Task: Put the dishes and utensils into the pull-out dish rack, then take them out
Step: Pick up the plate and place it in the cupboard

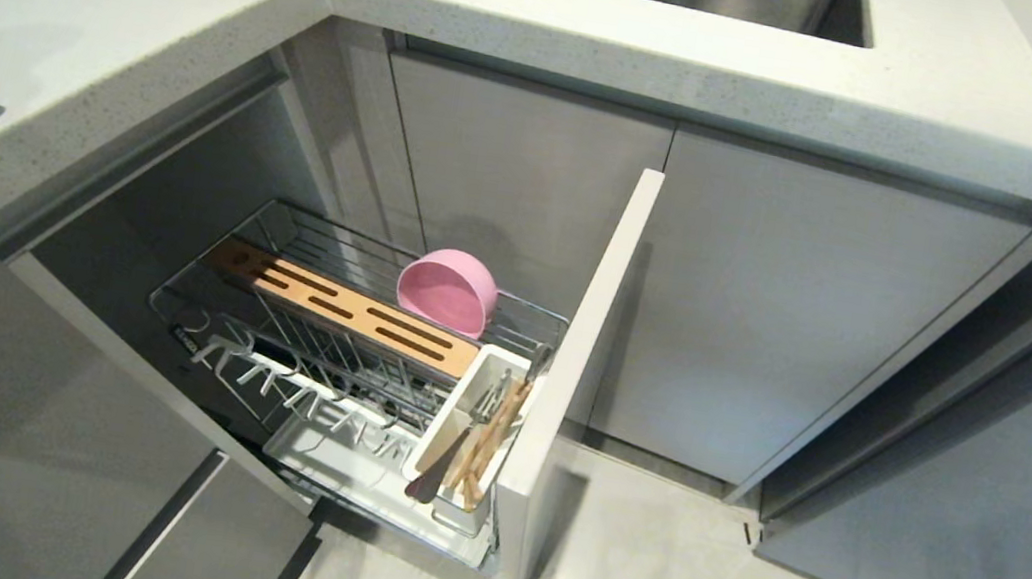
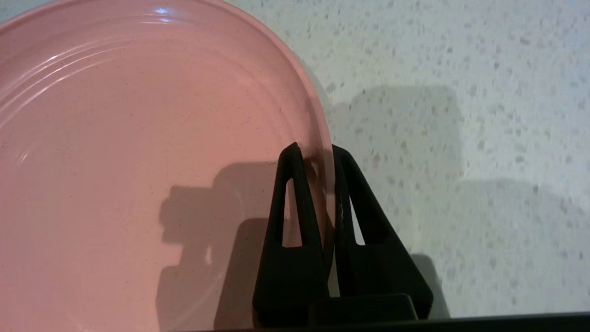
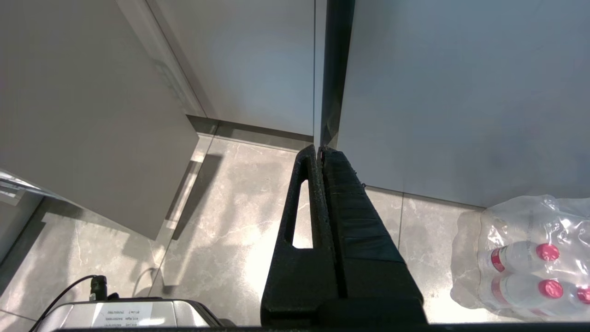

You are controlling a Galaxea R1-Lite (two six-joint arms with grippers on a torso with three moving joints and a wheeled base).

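Left gripper (image 2: 322, 154): jaws are clamped on the rim of the pink plate (image 2: 138, 161), which lies flat on the speckled bench (image 2: 461, 92). Plate is judged stiff, smooth, breakable; a thin rim pinch may slip when it is lifted. Right gripper (image 3: 319, 152) is parked with jaws closed.

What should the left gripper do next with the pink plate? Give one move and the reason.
Probably lift: the left gripper is shut on the pink plate rim, which lies on the speckled countertop, while the dish rack holds the bowl but no plate.
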